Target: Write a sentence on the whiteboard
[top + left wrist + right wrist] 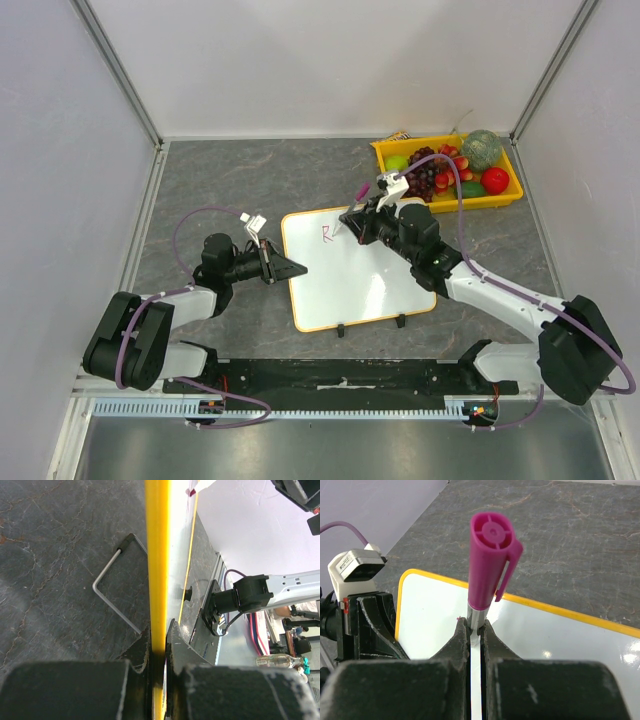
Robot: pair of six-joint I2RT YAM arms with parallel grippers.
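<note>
The right gripper has its jaws closed tight on a magenta marker, cap end up. The left gripper pinches the left rim of the whiteboard, which lies mid-table toward the near edge. The sentence shows one pinkish-red letter near the board's far-left corner, so writing seems barely begun. The next strokes call for light, even contact. The marker tip is just right of the letter.

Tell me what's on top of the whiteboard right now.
One pinkish-red letter, seemingly an R, near the far left corner of the whiteboard. The right gripper holds a magenta-capped marker over it; anything written beneath is hidden.
</note>
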